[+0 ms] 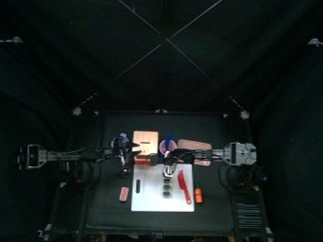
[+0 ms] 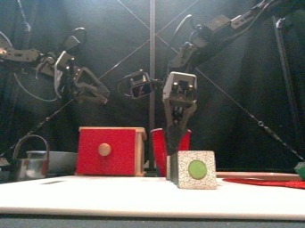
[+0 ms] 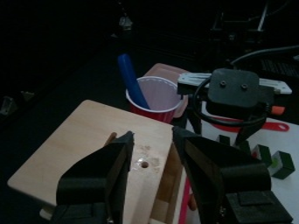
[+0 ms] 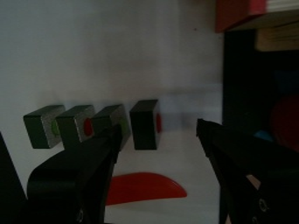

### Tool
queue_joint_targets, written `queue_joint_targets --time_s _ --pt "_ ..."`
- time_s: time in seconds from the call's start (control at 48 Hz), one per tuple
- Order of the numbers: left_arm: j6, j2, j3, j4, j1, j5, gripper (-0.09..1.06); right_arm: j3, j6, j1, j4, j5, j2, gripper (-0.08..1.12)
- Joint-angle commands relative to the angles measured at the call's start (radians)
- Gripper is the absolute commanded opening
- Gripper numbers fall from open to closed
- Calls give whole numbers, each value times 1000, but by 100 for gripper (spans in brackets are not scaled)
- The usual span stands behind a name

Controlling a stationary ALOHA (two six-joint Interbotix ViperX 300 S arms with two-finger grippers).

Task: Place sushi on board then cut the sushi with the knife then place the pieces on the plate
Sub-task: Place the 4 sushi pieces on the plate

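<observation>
Right wrist view: the sushi [image 4: 111, 122] lies on the white board [image 4: 117, 52] as a row of four dark green blocks, side by side with small gaps between them. The right gripper [image 4: 158, 131] hangs over one end of that row. Its jaws are spread wide and hold nothing, and the end block shows between them. From the front, the jaws point straight down just above the roll without touching it.

The red knife [image 4: 140, 188] lies flat on the board beside the row, towards the board's right edge, and no gripper is on it.

The left gripper [image 3: 152, 136] hovers over the wooden box [image 1: 145, 142] near the worktop's back edge, with its jaws partly open and empty. Just right of the box stands a red cup [image 1: 168, 148] with a blue knife [image 3: 128, 74] sticking out. The pink tray [image 1: 198, 145] lies beyond the cup, also along the back.

A metal cutter [image 2: 34, 162] sits near the worktop's left edge. The worktop [image 1: 76, 203] is black, and black curtains [image 1: 161, 47] close in the back and sides.
</observation>
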Motion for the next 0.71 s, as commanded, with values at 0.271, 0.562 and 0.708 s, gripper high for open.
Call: queue_joint_targets --time_s 0.271,0.562,0.708 --pt "2 -6 5 18 -5 -2 78 -43 2 6 3 -23 21 97" --pt "2 -5 9 18 -5 0 78 -37 3 5 3 -23 18 97" --pt "0 -6 11 17 -5 0 78 -32 3 -5 2 -17 18 97"
